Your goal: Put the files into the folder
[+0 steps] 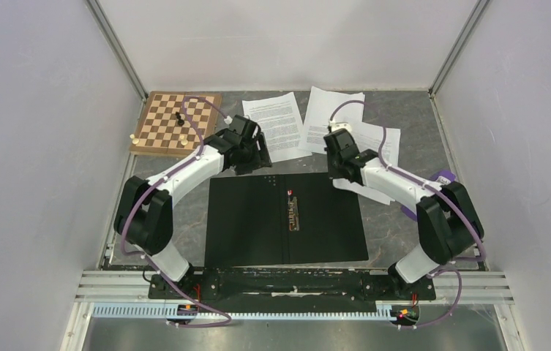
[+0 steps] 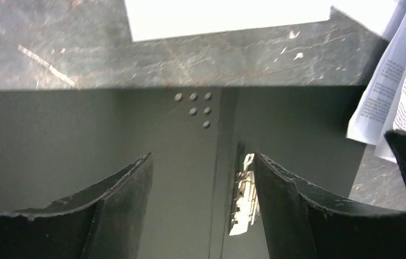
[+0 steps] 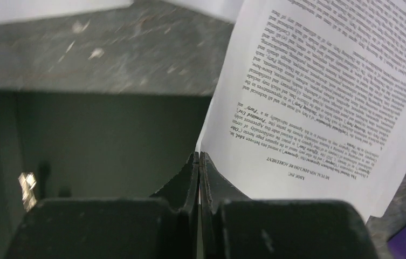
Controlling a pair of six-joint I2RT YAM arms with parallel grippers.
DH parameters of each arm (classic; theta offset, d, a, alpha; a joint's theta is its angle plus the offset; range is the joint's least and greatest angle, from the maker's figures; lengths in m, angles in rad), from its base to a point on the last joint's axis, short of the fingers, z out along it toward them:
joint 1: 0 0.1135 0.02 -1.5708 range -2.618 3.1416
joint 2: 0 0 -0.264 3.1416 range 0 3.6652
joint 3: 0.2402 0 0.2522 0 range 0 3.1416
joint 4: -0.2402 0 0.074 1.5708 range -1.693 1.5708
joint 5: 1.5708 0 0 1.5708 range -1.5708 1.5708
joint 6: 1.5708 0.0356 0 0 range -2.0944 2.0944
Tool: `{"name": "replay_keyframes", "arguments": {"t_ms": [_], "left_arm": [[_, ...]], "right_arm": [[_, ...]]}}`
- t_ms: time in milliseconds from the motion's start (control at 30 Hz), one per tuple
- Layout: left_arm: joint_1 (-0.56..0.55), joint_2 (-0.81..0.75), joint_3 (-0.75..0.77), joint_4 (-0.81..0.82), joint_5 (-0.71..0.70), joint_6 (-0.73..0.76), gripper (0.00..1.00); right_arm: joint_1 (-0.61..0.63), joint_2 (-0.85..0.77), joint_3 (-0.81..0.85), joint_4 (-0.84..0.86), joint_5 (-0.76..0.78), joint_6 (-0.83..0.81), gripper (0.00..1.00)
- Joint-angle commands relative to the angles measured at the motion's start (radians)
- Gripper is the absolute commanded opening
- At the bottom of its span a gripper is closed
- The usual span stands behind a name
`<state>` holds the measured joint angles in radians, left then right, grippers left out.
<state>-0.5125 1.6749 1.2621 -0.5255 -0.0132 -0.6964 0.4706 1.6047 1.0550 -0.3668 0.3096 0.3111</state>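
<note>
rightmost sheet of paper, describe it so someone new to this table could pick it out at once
Past the far edge of the black folder, several printed sheets lie on the grey table. It is the rightmost sheet, partly under the right arm. Alone of them, its corner is pinched in the shut right gripper.

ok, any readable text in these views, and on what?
"MUTUAL NON-DISCLOSURE AGREEMENT": heading of the sheet pinched in the right fingers, seen upside down.
"Permitted Use", "Party": bold words in its body; rest too small.
The other sheets and the clip of the folder: too blurred to read.
</note>
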Motion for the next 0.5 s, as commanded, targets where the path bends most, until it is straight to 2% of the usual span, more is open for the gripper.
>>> {"name": "replay_keyframes", "arguments": {"t_ms": [0, 200, 467], "left_arm": [[-0.002, -0.093, -0.089, 0.027, -0.038, -0.052, 0.74], [-0.002, -0.157, -0.200, 0.068, -0.030, -0.087, 0.74], [-0.002, -0.177, -0.265, 0.091, -0.020, -0.090, 0.74]], "right_arm": [[0.110, -0.101, -0.060, -0.027, -0.013, 0.063, 0.00], [0.279, -0.158, -0.130, -0.056, 0.013, 0.160, 0.00], [0.395, -0.184, -0.195, -0.075, 0.055, 0.222, 0.00]]}}
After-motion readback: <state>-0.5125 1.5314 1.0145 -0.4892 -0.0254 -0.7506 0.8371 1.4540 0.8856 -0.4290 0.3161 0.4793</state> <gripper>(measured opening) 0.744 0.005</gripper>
